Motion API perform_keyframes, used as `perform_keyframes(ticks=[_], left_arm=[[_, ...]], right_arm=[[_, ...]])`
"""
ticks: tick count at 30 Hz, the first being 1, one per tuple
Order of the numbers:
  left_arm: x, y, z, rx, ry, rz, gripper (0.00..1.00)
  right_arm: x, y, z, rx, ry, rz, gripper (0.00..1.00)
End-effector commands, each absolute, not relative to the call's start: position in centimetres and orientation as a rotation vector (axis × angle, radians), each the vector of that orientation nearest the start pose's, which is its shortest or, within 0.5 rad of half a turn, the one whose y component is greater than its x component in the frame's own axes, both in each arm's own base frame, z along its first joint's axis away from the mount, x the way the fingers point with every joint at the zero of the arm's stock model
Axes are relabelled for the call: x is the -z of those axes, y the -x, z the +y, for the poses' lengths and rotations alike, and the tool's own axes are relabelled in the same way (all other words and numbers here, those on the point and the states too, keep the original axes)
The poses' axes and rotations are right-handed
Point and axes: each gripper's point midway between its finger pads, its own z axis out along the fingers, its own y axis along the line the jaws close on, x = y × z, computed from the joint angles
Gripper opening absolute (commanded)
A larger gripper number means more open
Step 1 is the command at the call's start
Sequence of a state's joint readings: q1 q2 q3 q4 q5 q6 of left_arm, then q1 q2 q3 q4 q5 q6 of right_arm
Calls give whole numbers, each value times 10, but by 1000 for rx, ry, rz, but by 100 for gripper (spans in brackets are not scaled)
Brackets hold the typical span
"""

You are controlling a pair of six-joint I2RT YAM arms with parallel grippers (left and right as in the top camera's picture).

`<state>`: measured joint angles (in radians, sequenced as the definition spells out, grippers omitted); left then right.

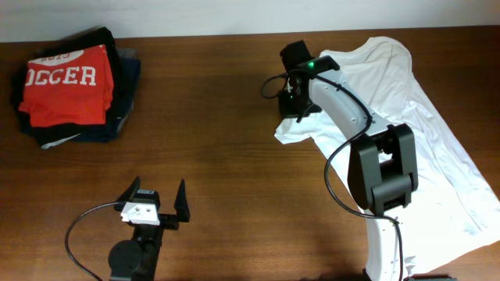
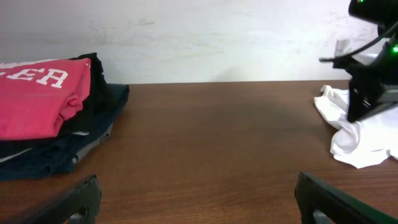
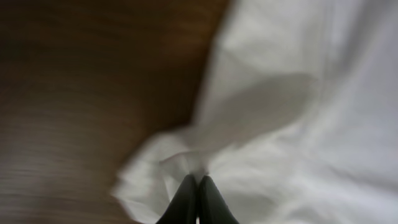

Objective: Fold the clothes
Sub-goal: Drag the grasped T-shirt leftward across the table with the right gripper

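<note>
Right hand: clenched on white T-shirt edge (fabric bunched at tips).
Left hand: released, over worktop.

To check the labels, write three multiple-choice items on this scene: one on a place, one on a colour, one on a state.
1. Where is the pile?
A. far left of the table
B. the middle
C. near right edge

2. What colour is its top shirt?
A. green
B. red
C. yellow

3. The right end effector is:
A. open over bare wood
B. shut on the pile
C. shut on the white shirt

Key:
1 A: the overhead view shows it in the far left corner.
2 B: it is red with white letters.
3 C: the wrist view shows its tips meeting on bunched white fabric.
</note>
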<state>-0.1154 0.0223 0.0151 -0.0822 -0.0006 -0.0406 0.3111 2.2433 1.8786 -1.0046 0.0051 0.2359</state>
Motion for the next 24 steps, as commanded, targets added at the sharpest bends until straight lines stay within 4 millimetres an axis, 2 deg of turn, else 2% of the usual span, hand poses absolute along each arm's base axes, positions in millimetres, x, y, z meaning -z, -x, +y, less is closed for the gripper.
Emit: perform_keyframes(ticks=[1, 4, 8, 9, 10, 11, 12, 13, 14, 15, 16, 17, 18, 19, 20, 21, 22, 23, 24], left_arm=[[-153, -245, -29, 106, -81, 1663, 99], [-153, -245, -29, 106, -81, 1663, 99], [-153, -245, -29, 106, -81, 1663, 99], [-153, -245, -29, 106, -81, 1663, 99], [-153, -245, -29, 106, -81, 1663, 99], [-153, -245, -29, 106, -81, 1663, 99], [-153, -245, -29, 106, -81, 1663, 99], [-153, -245, -29, 106, -81, 1663, 99], [-153, -245, -29, 106, -81, 1663, 99], [-153, -245, -29, 106, -81, 1663, 99], [-153, -245, -29, 106, -81, 1663, 99], [-153, -245, -29, 106, -81, 1663, 99], [-153, -245, -29, 106, -81, 1663, 99], [-153, -245, -29, 106, -81, 1663, 99], [-153, -245, -29, 106, -81, 1663, 99], [-153, -245, -29, 106, -81, 1663, 99], [-153, -245, -29, 106, -81, 1663, 99], [-153, -245, -29, 106, -81, 1663, 99], [-153, -245, -29, 106, -81, 1663, 99]], right_arm=[[-81, -466, 198, -465, 167, 2861, 4], [-79, -466, 236, -494, 270, 2802, 4], [-39, -453, 317, -549, 479, 2736, 4], [-32, -450, 334, -565, 518, 2711, 4], [-27, -447, 359, -592, 574, 2658, 5], [-28, -444, 376, -613, 607, 2618, 10], [-32, -439, 391, -632, 639, 2583, 20], [-33, -438, 395, -640, 649, 2572, 34], [-36, -438, 398, -645, 653, 2563, 43], [-45, -439, 398, -673, 652, 2553, 87], [-60, -440, 398, -732, 654, 2537, 98], [-79, -441, 395, -800, 653, 2517, 98], [-100, -442, 384, -841, 635, 2514, 98], [-119, -442, 361, -829, 591, 2545, 98], [-124, -440, 349, -817, 567, 2575, 98], [-118, -432, 327, -788, 523, 2670, 89], [-104, -421, 314, -739, 503, 2761, 34], [-83, -409, 298, -631, 479, 2874, 4], [-68, -400, 290, -563, 475, 2930, 4]])
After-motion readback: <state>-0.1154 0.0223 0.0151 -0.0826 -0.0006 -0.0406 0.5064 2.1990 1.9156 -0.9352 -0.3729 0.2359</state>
